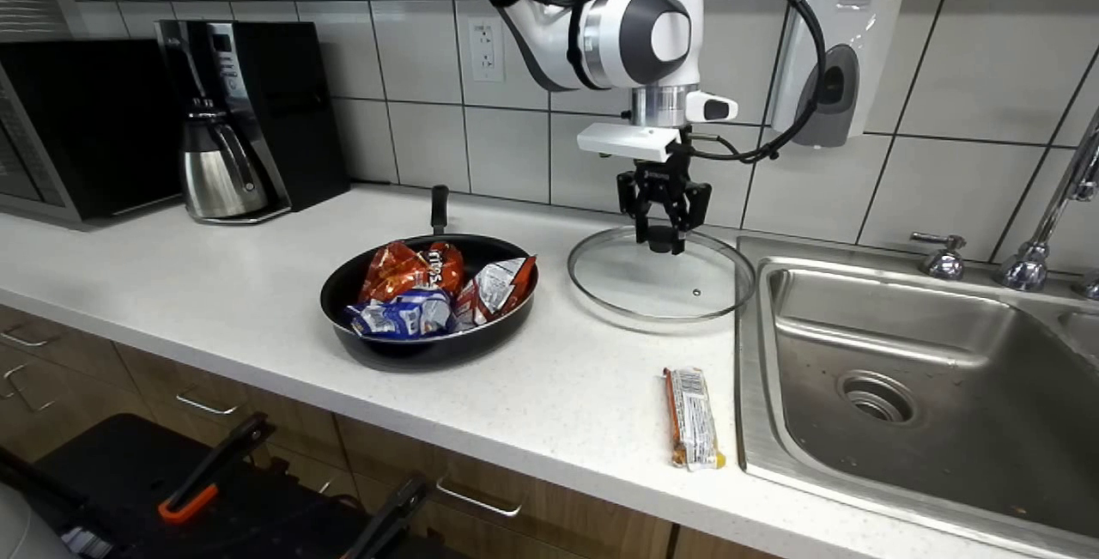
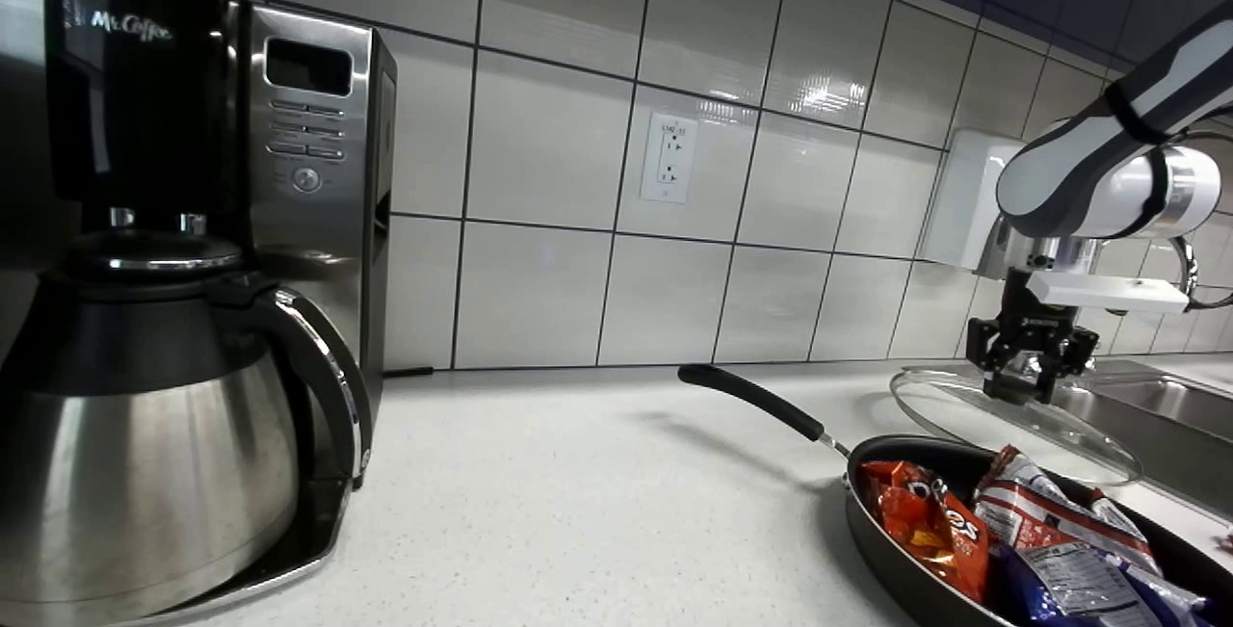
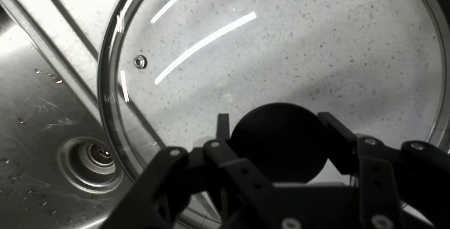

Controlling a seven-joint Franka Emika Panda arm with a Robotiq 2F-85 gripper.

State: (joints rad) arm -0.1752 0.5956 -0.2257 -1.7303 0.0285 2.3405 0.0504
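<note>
Already, bags (image 1: pixel 403 314) are sitting in the uncovered pan (image 1: pixel 425 355); your end effector (image 3: pixel 275 123) is pinching the lid's (image 1: pixel 614 288) knob (image 3: pixel 281 148) at the tabletop's (image 1: pixel 549 387) sink (image 1: pixel 759 404) edge.

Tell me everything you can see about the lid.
The lid is round and clear, apparently glass, with a shiny metal-looking rim, a small vent and a round black knob. It is knob side up, between the pan and the sink, overlapping the sink's edge in the wrist view. The gripper holds it by the knob. Whether it rests on the counter or hangs just above, I can't tell.
</note>
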